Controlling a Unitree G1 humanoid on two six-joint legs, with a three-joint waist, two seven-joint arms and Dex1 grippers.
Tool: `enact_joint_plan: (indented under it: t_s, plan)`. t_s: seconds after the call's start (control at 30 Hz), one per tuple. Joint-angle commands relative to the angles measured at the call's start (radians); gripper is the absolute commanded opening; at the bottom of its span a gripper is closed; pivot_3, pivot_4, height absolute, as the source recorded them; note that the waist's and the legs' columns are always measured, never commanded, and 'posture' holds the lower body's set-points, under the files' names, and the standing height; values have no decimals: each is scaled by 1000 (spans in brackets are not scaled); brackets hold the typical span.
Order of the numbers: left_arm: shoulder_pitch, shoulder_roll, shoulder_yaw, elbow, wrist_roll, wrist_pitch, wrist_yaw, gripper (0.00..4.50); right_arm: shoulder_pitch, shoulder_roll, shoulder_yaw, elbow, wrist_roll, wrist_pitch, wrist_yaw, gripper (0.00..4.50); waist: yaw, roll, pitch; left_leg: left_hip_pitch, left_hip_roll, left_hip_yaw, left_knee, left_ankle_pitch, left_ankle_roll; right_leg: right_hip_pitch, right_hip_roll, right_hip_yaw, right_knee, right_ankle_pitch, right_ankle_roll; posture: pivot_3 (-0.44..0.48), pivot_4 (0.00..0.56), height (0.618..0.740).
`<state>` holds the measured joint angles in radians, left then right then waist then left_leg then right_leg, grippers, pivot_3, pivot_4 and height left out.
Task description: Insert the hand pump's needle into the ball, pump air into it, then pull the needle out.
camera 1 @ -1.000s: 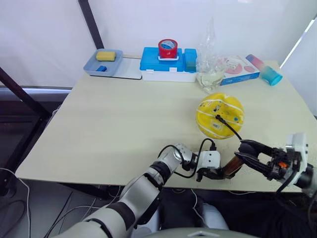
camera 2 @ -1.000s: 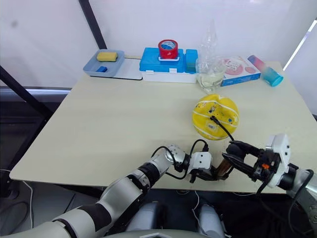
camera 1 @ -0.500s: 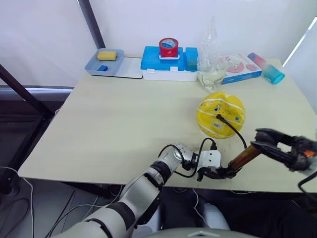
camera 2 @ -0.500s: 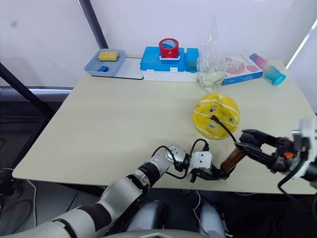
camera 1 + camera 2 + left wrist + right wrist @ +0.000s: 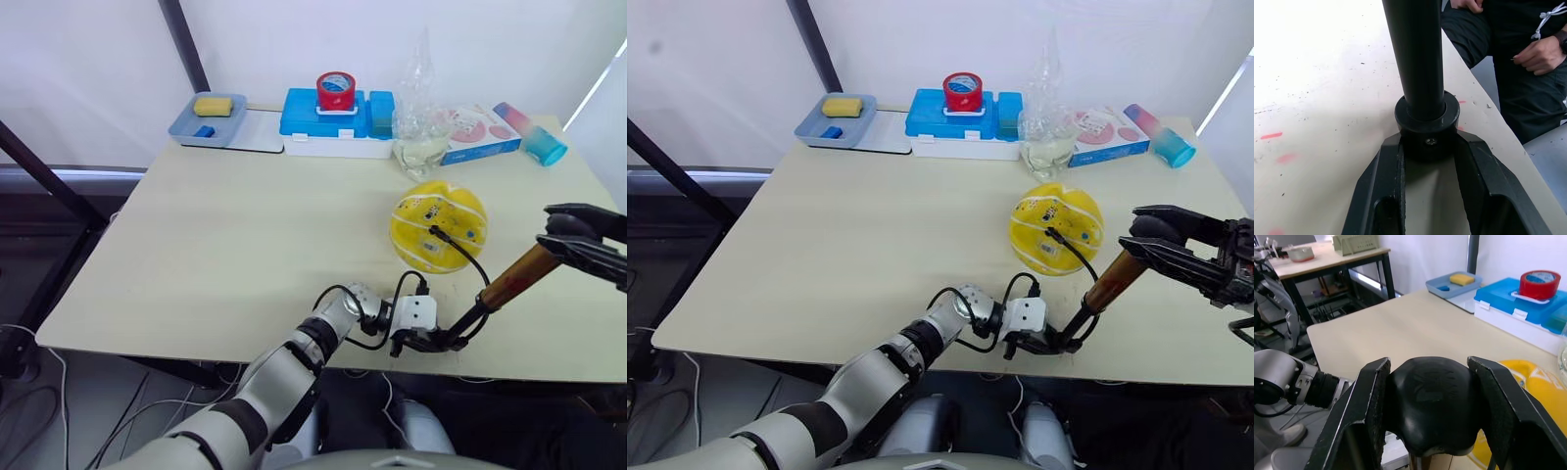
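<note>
On the desk (image 5: 225, 245), the left claw (image 5: 438, 342) clamps the hand pump (image 5: 509, 282) at its base, the right claw (image 5: 1156, 240) clamps its handle, and its hose runs into the ball (image 5: 437, 227).

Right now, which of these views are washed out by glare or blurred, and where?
Left wrist view: the table bleaches to white toward the far side, and the near fingers look soft. Eye views: the backdrop behind the table is blown out, yet the ball and hand pump stay readable. Right wrist view: the handle between the fingers is slightly soft.
</note>
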<state>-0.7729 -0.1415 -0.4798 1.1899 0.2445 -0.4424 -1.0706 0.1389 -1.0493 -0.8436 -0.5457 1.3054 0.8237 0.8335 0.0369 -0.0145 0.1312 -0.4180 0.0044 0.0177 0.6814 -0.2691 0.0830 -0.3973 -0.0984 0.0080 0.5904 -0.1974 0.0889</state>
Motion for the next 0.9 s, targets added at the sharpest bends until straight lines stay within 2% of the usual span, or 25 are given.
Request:
enact_joint_plan:
  t_s: [0.03,0.2,0.47,0.67,0.9]
  plan:
    - [19,-61,-45,58,56,19,-23,961,-19,6,-107,-10,-45,-34,-50,2004,2,0,0,0,0,0,0,0,0,0,1,-1,0,0,-1,0,150,729]
    - [16,-62,-45,61,57,18,-19,961,58,81,5,-45,-171,-83,-20,2004,2,-3,-2,2,0,-1,0,0,0,1,3,-4,0,0,-3,0,150,729]
    - [12,-65,-39,66,62,18,-12,960,197,191,227,-64,-362,-229,22,2004,1,-21,-22,4,3,-10,0,0,0,4,7,-8,1,-1,-8,0,150,729]
    - [10,-65,-37,68,64,18,-11,960,235,259,370,-34,-464,-321,30,2003,2,-9,-22,3,3,-12,0,-2,-4,3,7,-11,1,-1,-11,0,150,729]
    - [6,-64,-35,69,64,18,-13,960,253,334,494,25,-588,-417,37,2003,2,-6,-21,2,3,-12,0,0,-1,3,6,-11,0,-2,-11,0,150,729]
